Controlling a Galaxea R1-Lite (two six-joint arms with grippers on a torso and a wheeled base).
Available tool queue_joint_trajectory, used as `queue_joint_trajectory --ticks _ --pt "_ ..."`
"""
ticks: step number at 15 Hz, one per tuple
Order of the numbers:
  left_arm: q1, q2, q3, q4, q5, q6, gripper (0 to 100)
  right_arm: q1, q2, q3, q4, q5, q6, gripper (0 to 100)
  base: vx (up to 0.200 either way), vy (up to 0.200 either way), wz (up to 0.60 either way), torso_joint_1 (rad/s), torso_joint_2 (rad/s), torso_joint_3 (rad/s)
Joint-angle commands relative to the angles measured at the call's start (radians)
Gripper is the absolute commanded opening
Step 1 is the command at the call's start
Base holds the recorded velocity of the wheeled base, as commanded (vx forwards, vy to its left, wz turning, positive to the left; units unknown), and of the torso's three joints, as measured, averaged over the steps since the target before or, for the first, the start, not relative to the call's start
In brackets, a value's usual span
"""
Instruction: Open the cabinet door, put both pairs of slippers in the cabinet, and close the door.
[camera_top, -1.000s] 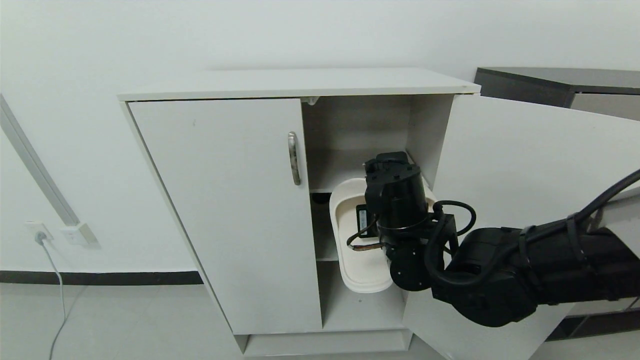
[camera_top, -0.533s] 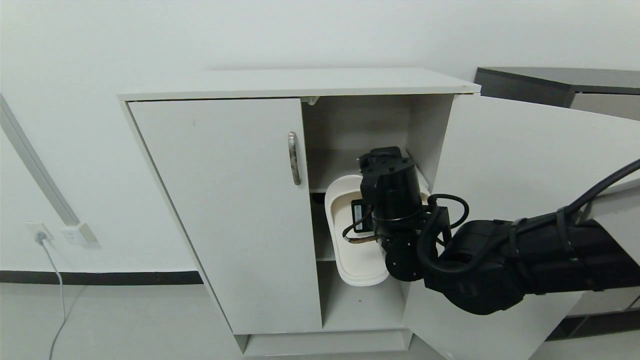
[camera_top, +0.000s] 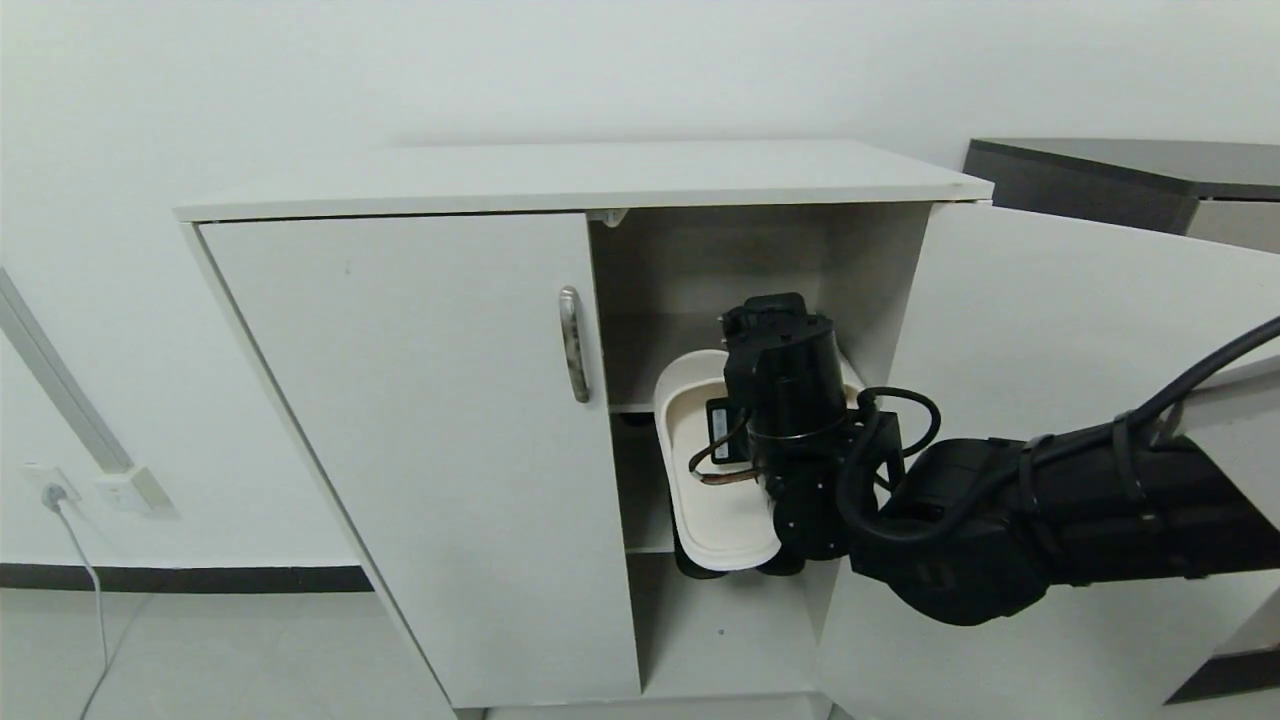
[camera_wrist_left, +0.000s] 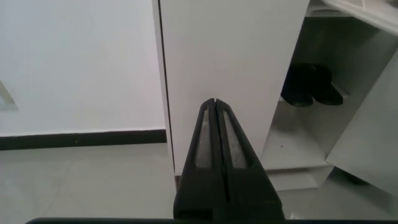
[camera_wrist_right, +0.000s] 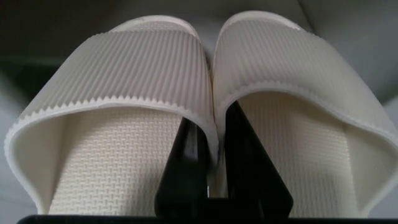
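My head camera has shifted nearer the cabinet (camera_top: 580, 175), and the right arm has carried the white slippers (camera_top: 710, 500) slightly deeper. The right door (camera_top: 1050, 330) stands open. The right gripper (camera_wrist_right: 213, 124) pinches both slippers' inner edges, toes up, above the black slippers (camera_wrist_left: 311, 84) on their shelf. The left gripper (camera_wrist_left: 215, 102) is closed, empty.

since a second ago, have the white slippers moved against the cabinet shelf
yes: the white slippers moved against the middle shelf, deeper into the cabinet.
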Motion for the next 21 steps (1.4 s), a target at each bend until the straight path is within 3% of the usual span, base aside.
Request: queue_joint_trajectory --ticks 1,6,15,21 --pt "0.000 0.000 0.000 0.000 0.001 -0.001 0 0.000 -0.005 0.000 0.000 0.000 0.000 0 0.200 0.000 0.00 0.002 0.00 0.002" --pt "0.000 -0.001 0.000 0.000 0.001 -0.004 0 -0.015 0.001 -0.009 0.002 0.029 0.000 0 0.120 0.000 0.00 0.000 0.00 0.000" --pt "0.000 0.000 0.000 0.000 0.010 -0.005 0 -0.123 0.211 -0.414 0.170 0.057 0.013 0 0.000 0.000 0.00 0.000 0.00 0.000" --pt "0.000 0.000 0.000 0.000 0.013 -0.005 0 -0.158 0.242 -0.474 0.220 0.109 0.011 0 0.000 0.000 0.00 0.000 0.00 0.000"
